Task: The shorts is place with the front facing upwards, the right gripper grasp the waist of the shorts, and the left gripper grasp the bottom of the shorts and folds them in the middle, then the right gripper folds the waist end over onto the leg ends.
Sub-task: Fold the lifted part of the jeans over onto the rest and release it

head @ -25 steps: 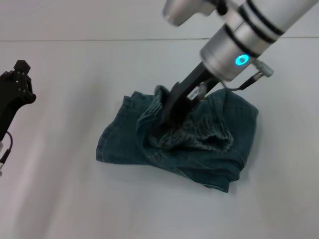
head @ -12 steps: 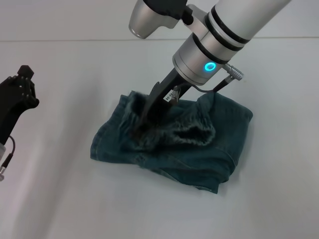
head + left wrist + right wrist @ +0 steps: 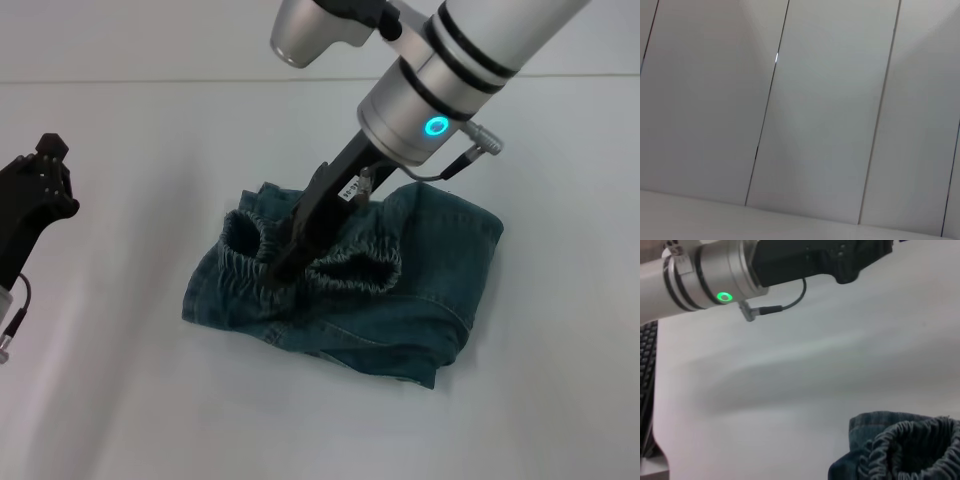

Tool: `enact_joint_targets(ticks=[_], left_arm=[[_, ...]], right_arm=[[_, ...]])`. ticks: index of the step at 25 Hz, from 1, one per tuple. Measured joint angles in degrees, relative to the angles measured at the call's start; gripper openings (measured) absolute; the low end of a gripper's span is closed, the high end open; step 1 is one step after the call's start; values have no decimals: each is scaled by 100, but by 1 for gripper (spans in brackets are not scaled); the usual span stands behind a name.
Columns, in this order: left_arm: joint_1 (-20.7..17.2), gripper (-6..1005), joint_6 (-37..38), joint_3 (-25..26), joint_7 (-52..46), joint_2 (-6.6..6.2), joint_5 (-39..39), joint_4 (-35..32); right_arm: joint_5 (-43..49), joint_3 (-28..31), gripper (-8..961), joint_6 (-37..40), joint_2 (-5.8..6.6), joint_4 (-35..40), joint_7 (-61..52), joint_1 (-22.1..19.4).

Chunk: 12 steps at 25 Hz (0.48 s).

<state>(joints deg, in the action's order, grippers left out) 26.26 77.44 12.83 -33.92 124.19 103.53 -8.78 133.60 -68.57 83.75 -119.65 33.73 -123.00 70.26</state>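
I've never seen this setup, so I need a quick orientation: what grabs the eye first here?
The right gripper reaches down from the upper right into the ruffled waist of a folded pair of denim shorts in the middle of the white table. A cyan light glows on its silver wrist. The left gripper sits idle at the far left edge.

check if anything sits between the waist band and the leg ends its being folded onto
Nothing visible does. The right gripper is letting go of the waist on top of the folded shorts; only denim lies toward the left-side edge, and the left gripper is parked far left.
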Motion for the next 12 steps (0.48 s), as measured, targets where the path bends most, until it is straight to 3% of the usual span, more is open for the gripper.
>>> enact_joint_targets(ticks=[6, 8, 12], left_arm=[[-18, 0, -10, 0, 0, 0, 1, 0], [-25, 0, -10, 1, 0, 0, 1, 0], [-29, 0, -10, 0, 0, 0, -2, 0]], right_arm=[[490, -38, 696, 716, 17, 1215, -420, -431], [731, -38, 919, 866, 15, 1494, -555, -542], [1153, -42, 944, 980, 5, 1701, -751, -640]])
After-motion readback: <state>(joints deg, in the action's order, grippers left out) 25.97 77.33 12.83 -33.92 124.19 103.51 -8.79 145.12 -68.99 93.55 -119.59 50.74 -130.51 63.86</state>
